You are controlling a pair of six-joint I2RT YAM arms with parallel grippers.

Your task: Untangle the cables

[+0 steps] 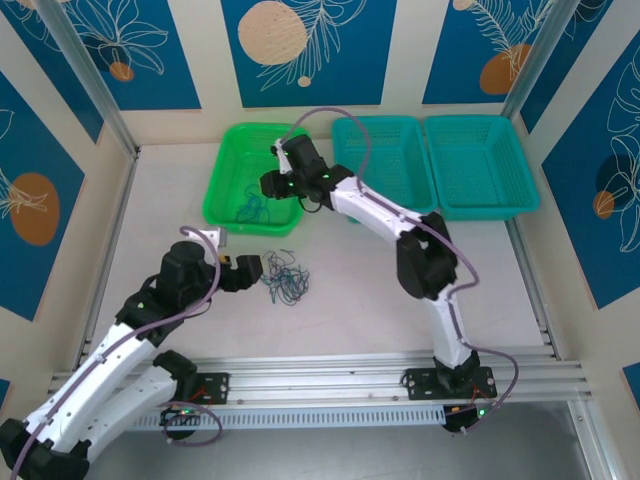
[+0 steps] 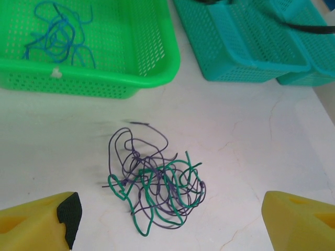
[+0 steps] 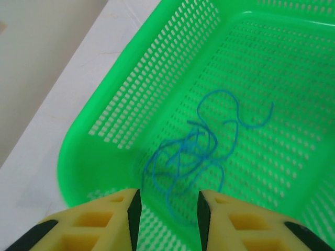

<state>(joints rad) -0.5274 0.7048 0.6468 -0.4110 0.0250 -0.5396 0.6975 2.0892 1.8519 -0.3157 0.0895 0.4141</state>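
Wires in two lots, both grippers empty.
The left gripper [image 2: 167,222] stood wide open with nothing held. The tangle [image 2: 157,183] of dark purple and green wires lay on the table [image 2: 261,136] just ahead of it, between the lines of its two fingers. The right gripper [image 3: 167,209] was parted a little, with nothing between its jaws. A blue wire [image 3: 193,151] lay loose in the green basket [image 3: 78,136], just beyond its tips.

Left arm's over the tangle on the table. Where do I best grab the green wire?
Take the green wire at its near loop, which juts clear of the purple strands. Come straight down with the left gripper, jaws across the loop, probably the cleanest pick.
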